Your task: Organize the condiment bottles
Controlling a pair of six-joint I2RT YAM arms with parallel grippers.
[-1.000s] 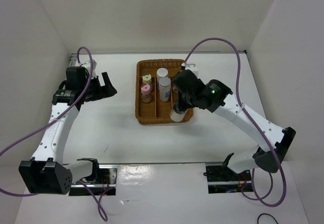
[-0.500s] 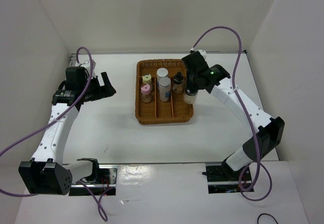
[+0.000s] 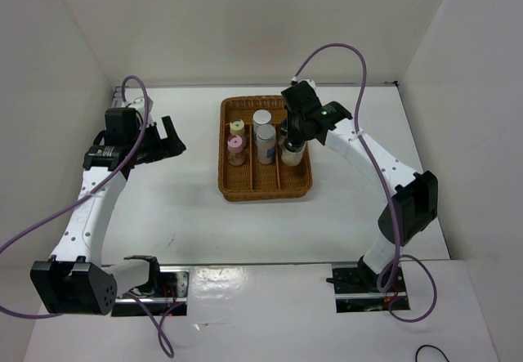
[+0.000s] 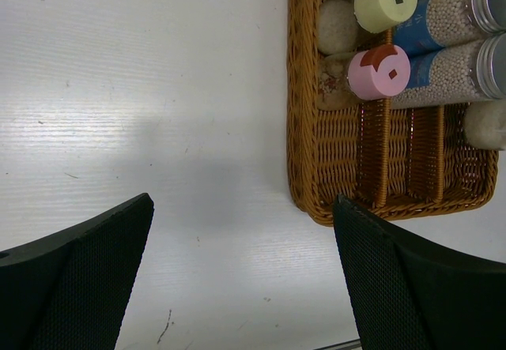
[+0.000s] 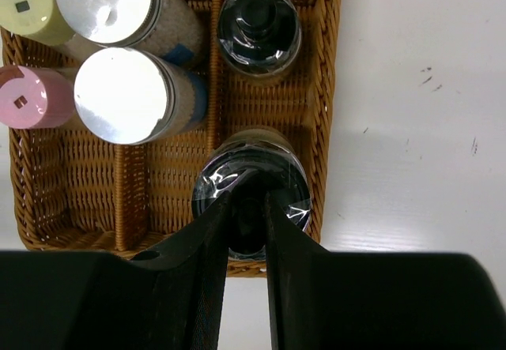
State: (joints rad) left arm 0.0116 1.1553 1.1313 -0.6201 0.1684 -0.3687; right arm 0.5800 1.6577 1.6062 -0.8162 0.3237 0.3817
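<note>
Black-capped clear shaker jar (image 5: 288, 184) is pinched at its cap by my right gripper (image 5: 249, 208), in the near end of the right compartment of the brown wicker divided tray (image 5: 328, 89). Behind it stands a second black-capped jar (image 5: 258, 30). Two silver-capped jars (image 5: 122, 93) fill the tray's middle compartment, and a pale yellow-capped jar (image 5: 28, 6) and a pink-capped jar (image 5: 28, 97) its left one. My left gripper (image 4: 245, 279) hangs spread wide, left of the tray.

We see the left arm (image 3: 86, 215) and right arm (image 3: 384, 162) built of white links with black joints. A purple cable (image 3: 331, 46) loops along each, a green light (image 3: 324, 113) glows on the right, and the fingers (image 4: 87, 271) are black, mesh-textured.
</note>
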